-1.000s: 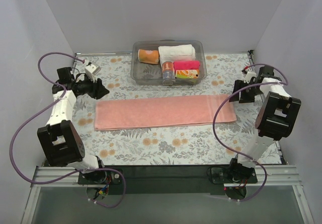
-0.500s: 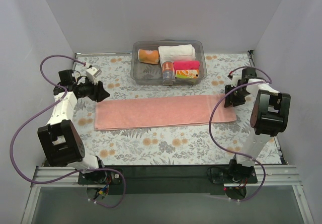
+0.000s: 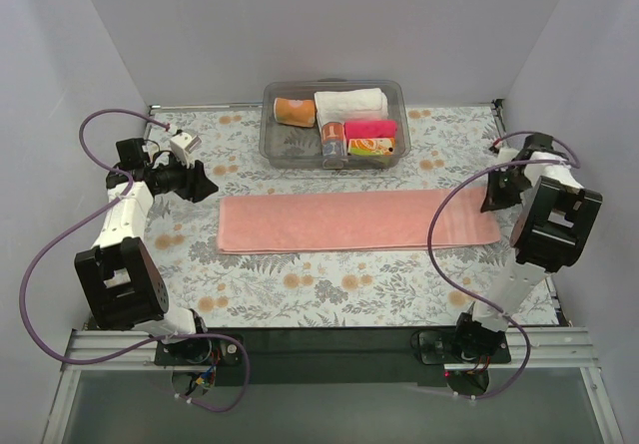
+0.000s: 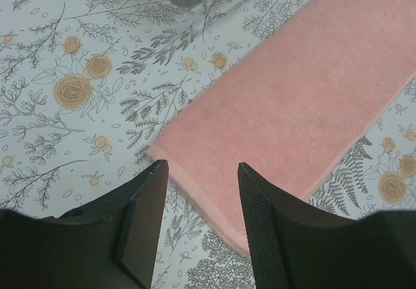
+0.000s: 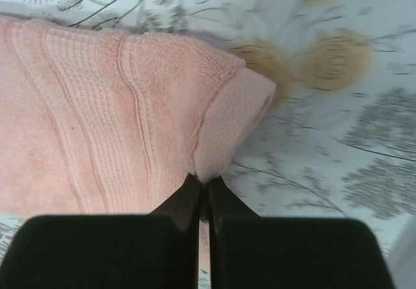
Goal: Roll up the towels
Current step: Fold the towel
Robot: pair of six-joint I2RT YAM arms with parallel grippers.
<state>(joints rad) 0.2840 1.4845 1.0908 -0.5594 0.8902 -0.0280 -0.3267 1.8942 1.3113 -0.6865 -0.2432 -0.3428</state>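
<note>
1. Nearest the arm bases, the floral table cover (image 3: 300, 286) lies bare up to the near long edge of the salmon-pink towel (image 3: 359, 221).
2. The salmon-pink towel is spread flat as a long strip running left to right across the middle of the table. Its right end reaches further toward the table's right side than its left end does toward the left.
3. The right gripper (image 3: 496, 198) sits at the towel's right end. In the right wrist view its fingers (image 5: 186, 198) are pressed together, and the right gripper (image 5: 202, 184) pinches the edge of the salmon-pink towel (image 5: 97, 120) between two corners. The terry there folds up and over itself just ahead of the fingertips.
4. The left gripper (image 3: 200, 183) is beside the towel's far-left corner and apart from the cloth. It points toward that corner.
5. In the left wrist view the left gripper (image 4: 198, 172) has its jaws partly apart and holds nothing. The corner of the salmon-pink towel (image 4: 305, 107) shows in the gap between the two fingers, flat on the cover.
6. Farthest back, well beyond the towel's far edge, stands a clear bin (image 3: 283, 151). It holds an orange roll (image 3: 295, 111), a white rolled towel (image 3: 351, 102), a hot-pink roll (image 3: 370, 127) and a small patterned cloth (image 3: 333, 141).
</note>
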